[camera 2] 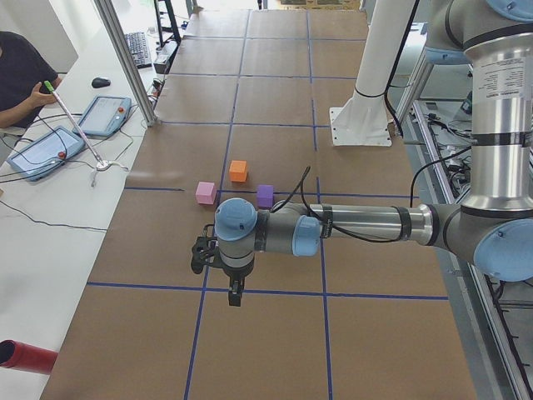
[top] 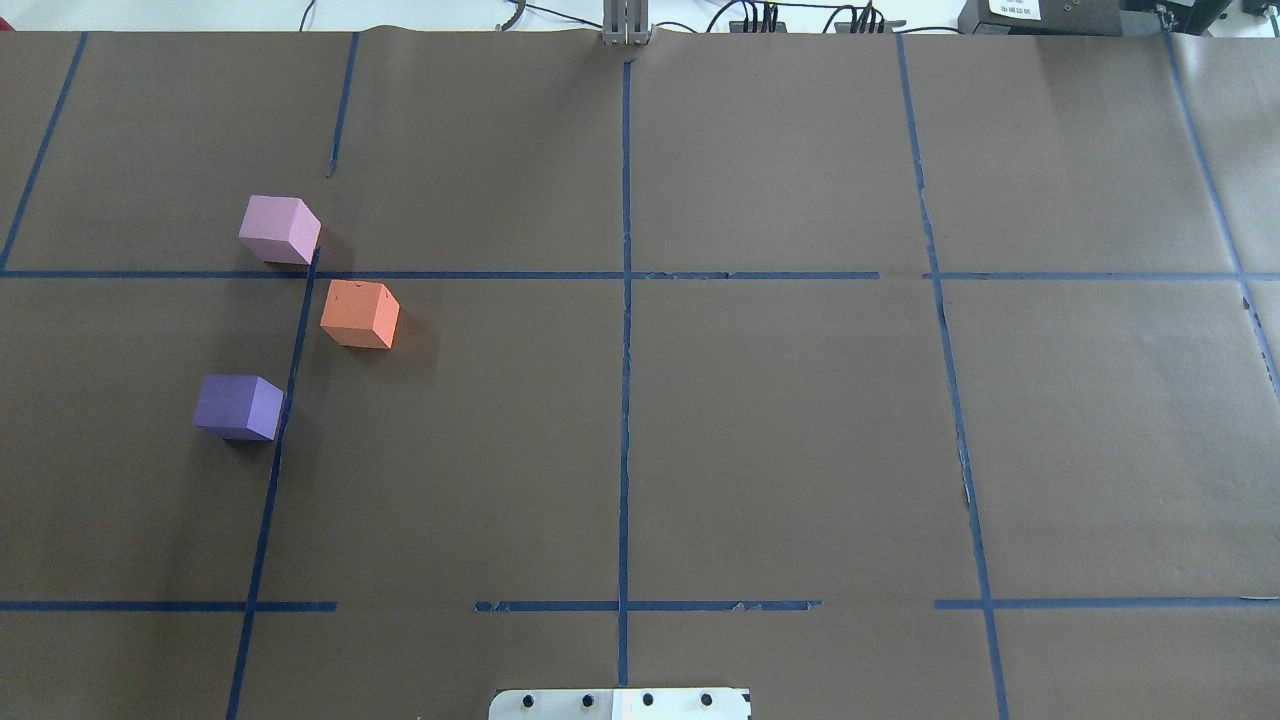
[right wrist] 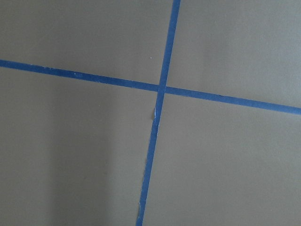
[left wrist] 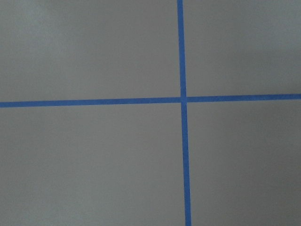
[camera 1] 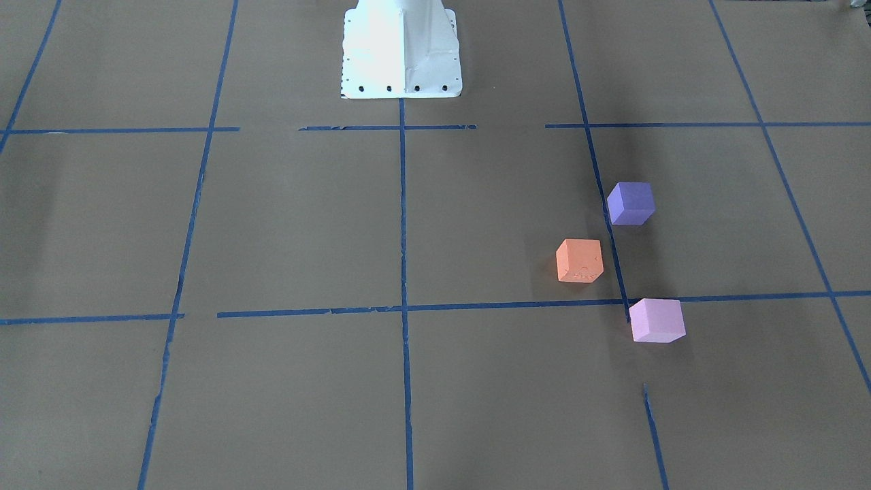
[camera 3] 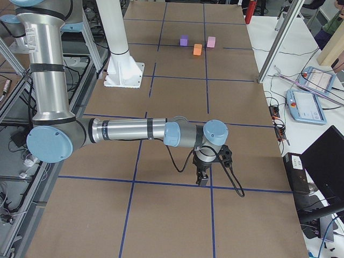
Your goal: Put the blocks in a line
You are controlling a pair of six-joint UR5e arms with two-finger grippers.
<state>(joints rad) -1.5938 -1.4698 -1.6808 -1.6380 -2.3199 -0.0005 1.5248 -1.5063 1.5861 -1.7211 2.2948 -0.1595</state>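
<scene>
Three cubes sit apart on the brown paper, on the robot's left side of the table. The violet-purple block (top: 238,406) is nearest the robot, the orange block (top: 359,313) is further out and more toward the centre, and the pale pink-lilac block (top: 279,229) is farthest. They also show in the front view: purple (camera 1: 631,203), orange (camera 1: 579,260), pink (camera 1: 656,320). My left gripper (camera 2: 236,296) hangs over the table well short of the blocks, seen only from the side; I cannot tell whether it is open. My right gripper (camera 3: 203,180) hangs far from them; I cannot tell its state either.
Blue tape lines (top: 625,300) grid the paper. The white robot base (camera 1: 401,51) stands at the table's robot side. Both wrist views show only paper and a tape cross (left wrist: 182,100). Tablets (camera 2: 107,115) and a person sit at the operators' side.
</scene>
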